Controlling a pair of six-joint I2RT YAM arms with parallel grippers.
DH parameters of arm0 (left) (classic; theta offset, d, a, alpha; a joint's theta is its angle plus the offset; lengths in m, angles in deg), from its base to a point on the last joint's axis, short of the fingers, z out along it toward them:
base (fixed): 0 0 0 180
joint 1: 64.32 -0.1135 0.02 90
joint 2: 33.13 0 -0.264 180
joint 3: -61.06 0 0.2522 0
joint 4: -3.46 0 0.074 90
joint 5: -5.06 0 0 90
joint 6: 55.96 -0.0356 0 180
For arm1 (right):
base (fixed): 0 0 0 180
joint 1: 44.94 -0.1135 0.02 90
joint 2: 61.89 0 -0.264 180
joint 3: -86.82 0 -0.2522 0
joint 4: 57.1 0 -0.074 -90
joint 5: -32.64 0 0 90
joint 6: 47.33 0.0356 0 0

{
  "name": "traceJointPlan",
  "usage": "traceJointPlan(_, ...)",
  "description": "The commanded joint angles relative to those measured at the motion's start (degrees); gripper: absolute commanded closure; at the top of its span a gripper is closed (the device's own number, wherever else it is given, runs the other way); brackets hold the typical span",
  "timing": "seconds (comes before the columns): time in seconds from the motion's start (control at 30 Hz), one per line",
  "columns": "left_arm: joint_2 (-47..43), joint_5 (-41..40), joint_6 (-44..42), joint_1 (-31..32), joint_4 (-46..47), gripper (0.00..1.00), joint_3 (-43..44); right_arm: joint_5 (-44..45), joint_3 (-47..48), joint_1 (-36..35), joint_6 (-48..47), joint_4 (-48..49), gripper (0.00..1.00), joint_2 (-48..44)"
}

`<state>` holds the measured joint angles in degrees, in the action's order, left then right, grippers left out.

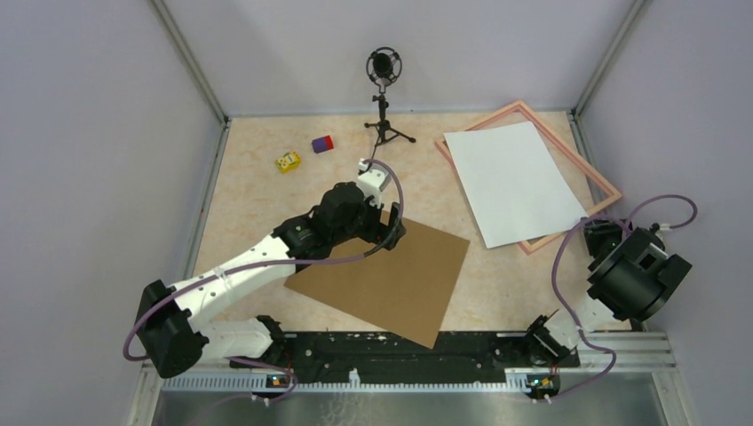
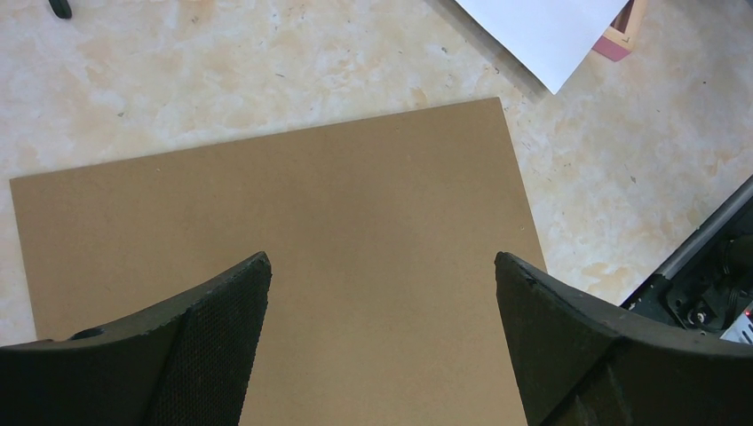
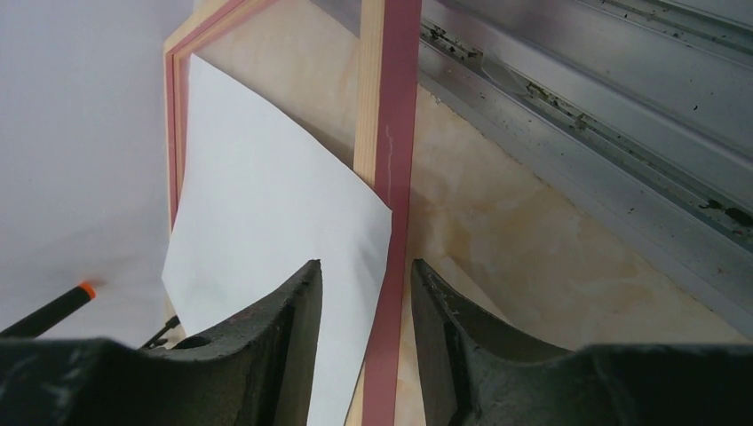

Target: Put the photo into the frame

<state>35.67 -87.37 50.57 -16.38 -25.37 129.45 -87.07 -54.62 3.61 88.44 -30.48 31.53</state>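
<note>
The photo (image 1: 515, 182) lies white side up and askew across the pink frame (image 1: 573, 147) at the back right, its near corner overhanging the frame's near rail. My right gripper (image 1: 593, 229) is at the frame's near right corner. In the right wrist view, its fingers (image 3: 364, 271) stand partly open astride the pink rail (image 3: 400, 133) and the photo's edge (image 3: 266, 204), with gaps on both sides. My left gripper (image 1: 393, 226) hovers wide open over the brown backing board (image 1: 391, 280), with nothing between its fingers (image 2: 382, 259). The photo's corner (image 2: 542, 31) shows beyond the board (image 2: 293, 195).
A microphone on a small tripod (image 1: 384, 98) stands at the back centre. A yellow toy (image 1: 287, 161) and a red-and-blue block (image 1: 322, 143) lie at the back left. A metal wall rail (image 3: 604, 115) runs close beside the frame on the right.
</note>
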Motion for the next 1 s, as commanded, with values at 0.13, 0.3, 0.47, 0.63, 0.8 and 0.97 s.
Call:
traceJointPlan(0.13, -0.5, -1.4, -1.0, 0.8, 0.5, 0.01, 1.1, -0.1, 2.2, 0.5, 0.7, 6.5, 0.65, 3.9)
traceJointPlan(0.3, -0.5, -1.9, -1.1, 0.8, 0.3, 0.02, 1.1, -0.4, 3.0, 0.5, 2.0, 9.0, 0.81, 5.8)
traceJointPlan(0.47, -0.5, -2.1, -1.1, 0.9, 0.3, 0.02, 1.2, -0.6, 3.4, 0.4, 2.1, 7.8, 0.98, 2.2)
traceJointPlan(0.63, -0.5, -2.6, -1.2, 1.2, 0.2, 0.01, 1.3, 1.3, 6.2, 0.5, 0.6, 1.1, 1.0, -3.2)
traceJointPlan(0.8, -0.6, -3.4, -1.6, 1.3, 0.0, 0.02, 1.4, 3.0, 10.7, 0.5, -2.3, -4.9, 1.0, -6.7)
traceJointPlan(0.97, -0.5, -3.3, -1.6, 1.7, 0.0, 0.01, 1.4, 0.3, 16.8, 0.4, -4.0, -5.3, 1.0, -1.8)
